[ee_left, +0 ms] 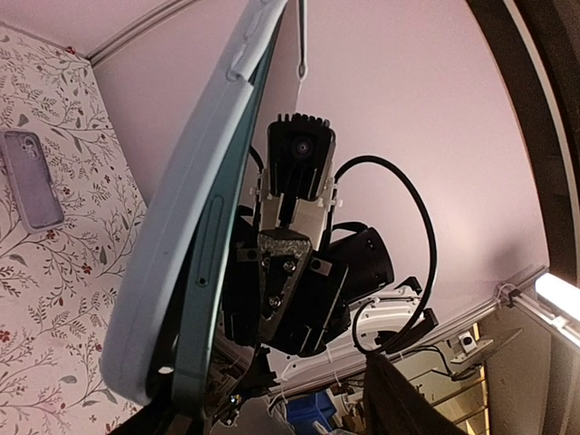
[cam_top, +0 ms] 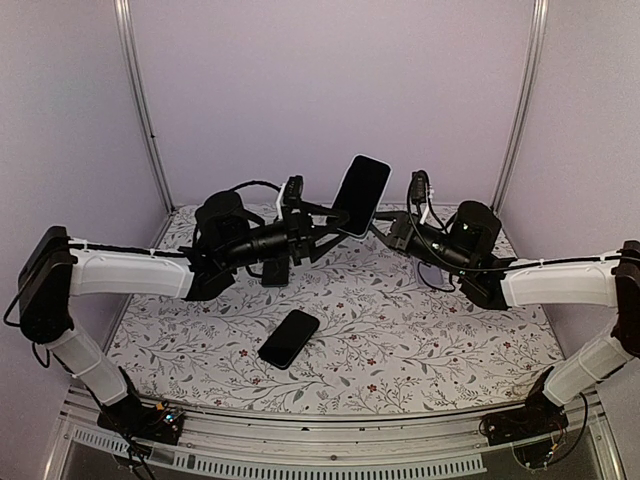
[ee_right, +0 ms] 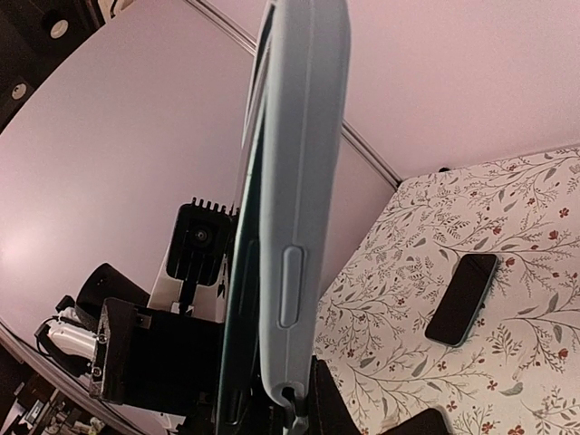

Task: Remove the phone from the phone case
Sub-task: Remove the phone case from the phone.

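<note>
A teal phone (cam_top: 360, 195) in a light blue-grey case is held upright in the air above the middle of the table, screen towards the camera. My right gripper (cam_top: 378, 228) is closed on its lower end, and my left gripper is still open on the opposite side. In the left wrist view the case (ee_left: 172, 227) and the phone's teal edge (ee_left: 204, 299) run side by side. My own fingers are mostly hidden at the bottom. The right wrist view shows the case (ee_right: 299, 181) edge-on, with the teal edge (ee_right: 240, 299) to its left.
A second phone (cam_top: 289, 338) lies flat, screen up, on the floral tablecloth (cam_top: 420, 340) in front of the arms. It also shows in the right wrist view (ee_right: 462, 299). Pale walls with metal posts (cam_top: 145, 110) enclose the table.
</note>
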